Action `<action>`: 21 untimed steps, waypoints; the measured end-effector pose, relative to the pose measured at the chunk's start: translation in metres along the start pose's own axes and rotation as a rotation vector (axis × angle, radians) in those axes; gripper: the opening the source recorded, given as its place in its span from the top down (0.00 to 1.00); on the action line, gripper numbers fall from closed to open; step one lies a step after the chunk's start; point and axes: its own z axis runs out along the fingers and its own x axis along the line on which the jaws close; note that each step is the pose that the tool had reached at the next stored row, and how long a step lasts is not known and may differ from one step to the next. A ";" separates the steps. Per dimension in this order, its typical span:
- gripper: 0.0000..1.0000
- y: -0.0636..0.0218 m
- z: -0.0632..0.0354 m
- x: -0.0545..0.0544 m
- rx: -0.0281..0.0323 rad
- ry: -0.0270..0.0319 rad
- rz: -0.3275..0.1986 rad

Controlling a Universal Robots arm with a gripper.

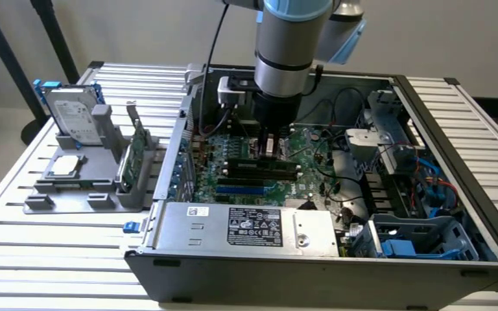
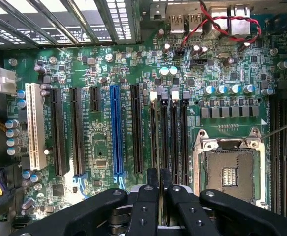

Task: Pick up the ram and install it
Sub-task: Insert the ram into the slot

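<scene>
The ram (image 1: 253, 164) is a long dark-green stick standing on edge along one of the black memory slots of the motherboard (image 1: 231, 188) inside the open computer case. My gripper (image 1: 271, 150) reaches straight down from the arm onto its middle. In the wrist view the ram (image 2: 161, 132) shows edge-on as a thin dark strip running away from the black fingers (image 2: 146, 201). The gripper (image 2: 159, 179) is shut on its upper edge. How deep the stick sits in the slot cannot be told.
Beside the slots lies the open silver processor socket (image 2: 229, 172). Expansion slots, one of them blue (image 2: 116, 128), lie on the other side. A silver power supply (image 1: 249, 227) sits at the case front. On the exterior view's left, a grey holder (image 1: 85, 194) carries a hard drive (image 1: 72, 116), a processor chip (image 1: 65, 166) and a green card (image 1: 132, 162).
</scene>
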 end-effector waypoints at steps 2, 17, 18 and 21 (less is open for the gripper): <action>0.86 -0.0004 0.0005 0.000 0.0000 0.0003 0.000; 0.86 -0.0027 0.0046 0.000 0.0012 0.0011 0.000; 0.86 -0.0027 0.0048 0.000 0.0020 0.0013 0.000; 0.86 -0.0027 0.0052 0.000 0.0037 0.0020 0.000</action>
